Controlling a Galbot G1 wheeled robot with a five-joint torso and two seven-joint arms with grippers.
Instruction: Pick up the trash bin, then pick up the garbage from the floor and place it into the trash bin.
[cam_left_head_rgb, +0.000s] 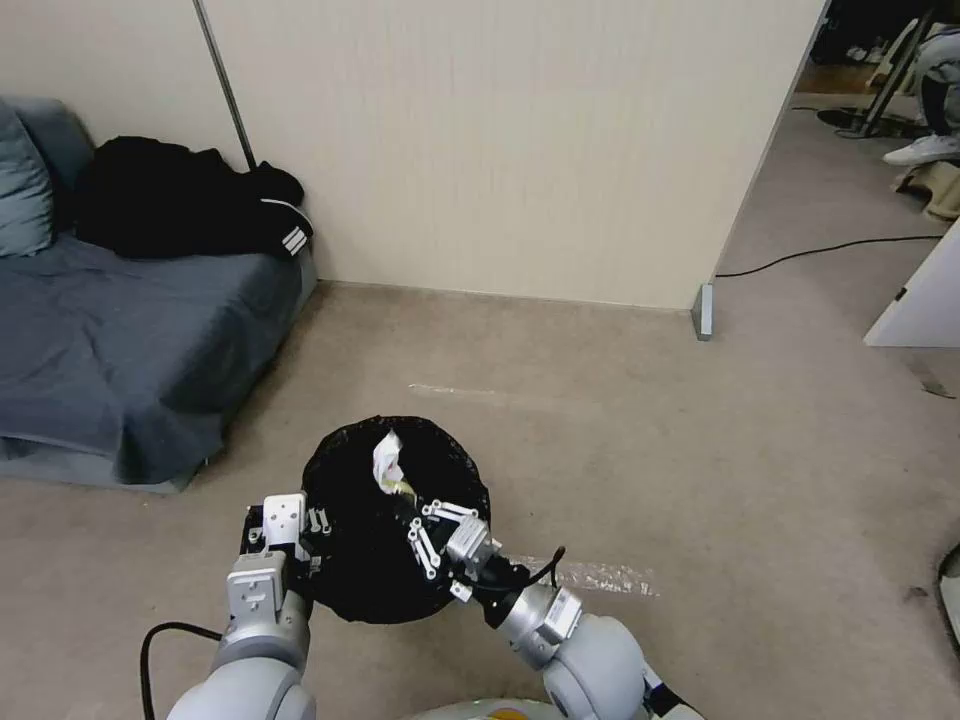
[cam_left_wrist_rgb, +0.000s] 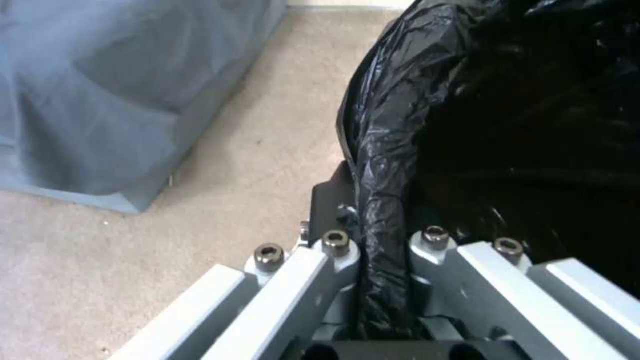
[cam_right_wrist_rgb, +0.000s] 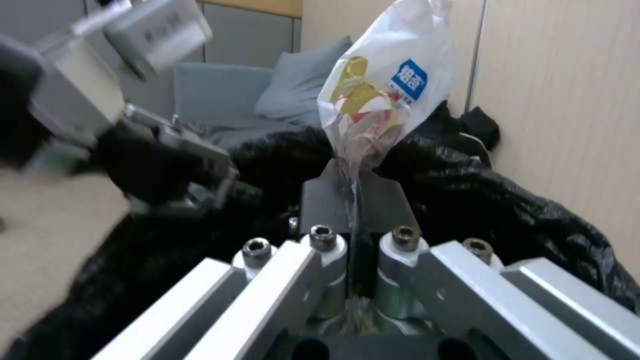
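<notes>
jaws: left gripper (cam_left_wrist_rgb: 383, 280) clamps trash bin (cam_left_head_rgb: 350, 560) rim; right gripper (cam_left_head_rgb: 412, 497) pinches white packet (cam_right_wrist_rgb: 380, 100) above bin.

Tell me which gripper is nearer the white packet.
Right. The right gripper is shut on the white packet over the trash bin; the left gripper is apart from it, clamping the bin's rim.

The bin (cam_left_head_rgb: 395, 520) sits at the lower centre of the frame, held off the floor (cam_left_head_rgb: 650, 450). The left pincer (cam_left_head_rgb: 312, 528) is at its left rim, the right pincer (cam_left_head_rgb: 412, 505) over its opening with a packet (cam_left_head_rgb: 387, 462). A sofa (cam_left_head_rgb: 130, 350) lies at the left, a wall (cam_left_head_rgb: 500, 150) behind.
</notes>
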